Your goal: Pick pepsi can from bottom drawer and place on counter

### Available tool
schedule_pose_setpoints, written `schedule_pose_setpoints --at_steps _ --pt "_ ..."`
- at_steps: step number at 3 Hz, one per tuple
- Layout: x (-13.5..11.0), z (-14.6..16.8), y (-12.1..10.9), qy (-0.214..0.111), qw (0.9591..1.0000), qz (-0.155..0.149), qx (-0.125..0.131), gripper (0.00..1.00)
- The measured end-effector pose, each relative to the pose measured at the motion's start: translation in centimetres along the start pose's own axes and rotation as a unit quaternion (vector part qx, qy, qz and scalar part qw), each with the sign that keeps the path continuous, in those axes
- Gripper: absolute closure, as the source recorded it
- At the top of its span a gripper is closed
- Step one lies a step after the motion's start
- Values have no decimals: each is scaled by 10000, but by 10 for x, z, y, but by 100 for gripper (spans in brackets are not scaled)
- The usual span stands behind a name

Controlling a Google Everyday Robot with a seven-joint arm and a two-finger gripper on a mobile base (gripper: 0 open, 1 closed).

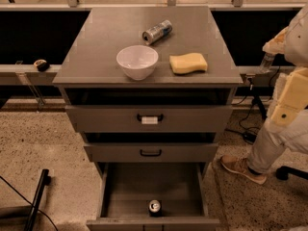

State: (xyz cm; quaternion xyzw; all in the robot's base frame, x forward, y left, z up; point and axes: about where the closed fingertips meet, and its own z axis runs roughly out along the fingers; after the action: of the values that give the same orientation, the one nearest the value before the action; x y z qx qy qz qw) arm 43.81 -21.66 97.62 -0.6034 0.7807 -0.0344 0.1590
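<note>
Pale yellow and white, my gripper (288, 100) hangs at the right edge of the view, beside the counter (96, 37) and higher than its surface; whether it is spread or pressed together I cannot tell, because the frame cuts it partly. Just behind and below it stands a person's leg (262, 146) in light trousers, with a brown shoe (243, 170) on the speckled floor (48, 143); some black cables (250, 124) lie between the shoe and the counter's right corner.

To my left the counter is grey and smooth. On it, nearest to me, a yellow sponge (188, 63) lies flat, close to the front edge; just beside it on the left a white bowl (137, 61) stands upright; behind these two a silver-and-blue can (157, 32) lies on its side, apart from both.

Under the counter come two shallow drawers with black handles, the upper drawer (110, 119) and the middle drawer (110, 153); each one is pulled out only a little. Lowest is the bottom drawer (120, 186), pulled far out, plain grey inside; the pepsi can (154, 207) stands upright in it, at the middle of the front wall, touching it or almost touching, I cannot say which; I see mostly its silver top; it is well apart from my gripper.
</note>
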Motion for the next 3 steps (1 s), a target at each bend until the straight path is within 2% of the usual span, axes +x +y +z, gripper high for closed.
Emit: schedule_pose_setpoints --at_steps 1,2,3 --pt "-2 -2 0 -36 10000 -39 27 0" --pt "-3 10 1 -268 9996 5 90 0" --pt "-8 80 40 -1264 9918 -126 -161 0"
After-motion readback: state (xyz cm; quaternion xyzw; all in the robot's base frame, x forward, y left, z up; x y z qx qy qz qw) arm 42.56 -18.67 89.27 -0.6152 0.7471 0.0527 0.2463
